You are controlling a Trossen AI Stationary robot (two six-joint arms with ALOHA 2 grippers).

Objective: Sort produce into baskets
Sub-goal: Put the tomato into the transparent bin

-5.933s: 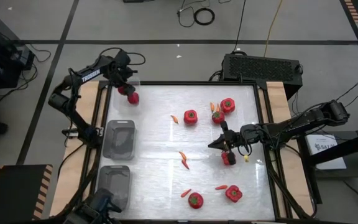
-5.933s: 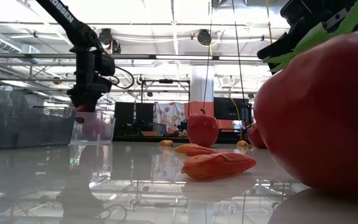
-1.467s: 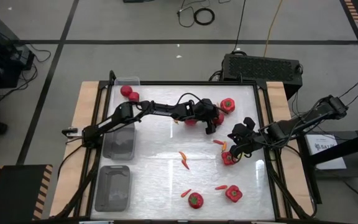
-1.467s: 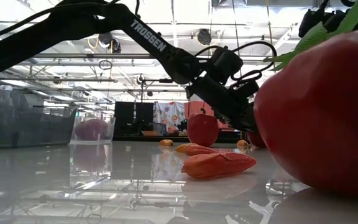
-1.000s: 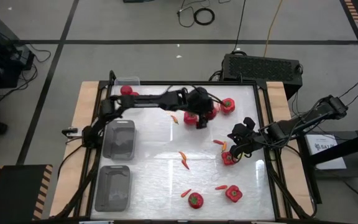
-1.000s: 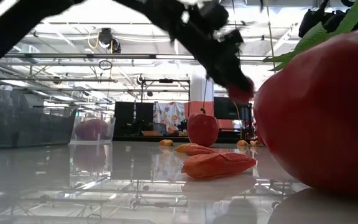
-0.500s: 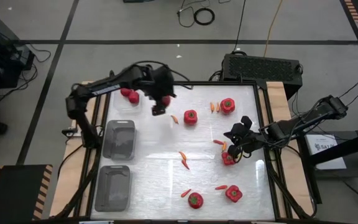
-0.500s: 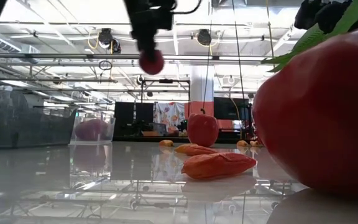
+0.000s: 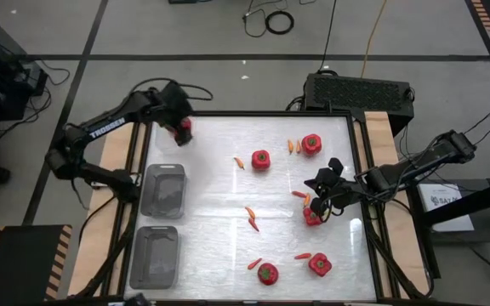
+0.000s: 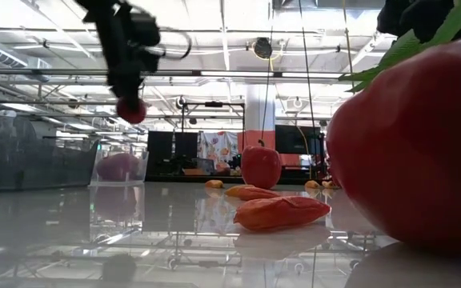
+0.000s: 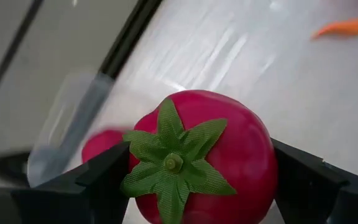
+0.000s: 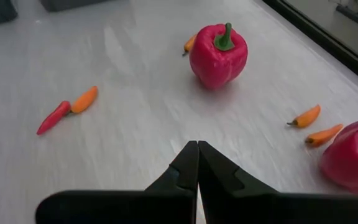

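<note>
The left gripper is clamped on a small round red tomato with a green leafy cap, held in the air over the table's far left corner, just above the small clear plastic tray that already holds a red tomato. The right gripper, its fingers pressed together and empty, hovers low over the white tabletop on the right side. Around it lie a lumpy red bell pepper with a green stem and slim orange-red chili peppers; two grey rectangular trays sit along the left edge.

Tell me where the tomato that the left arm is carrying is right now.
The tomato is clamped in the left gripper, held in the air at the table's far left corner, just above the small clear basket that already holds another tomato.
</note>
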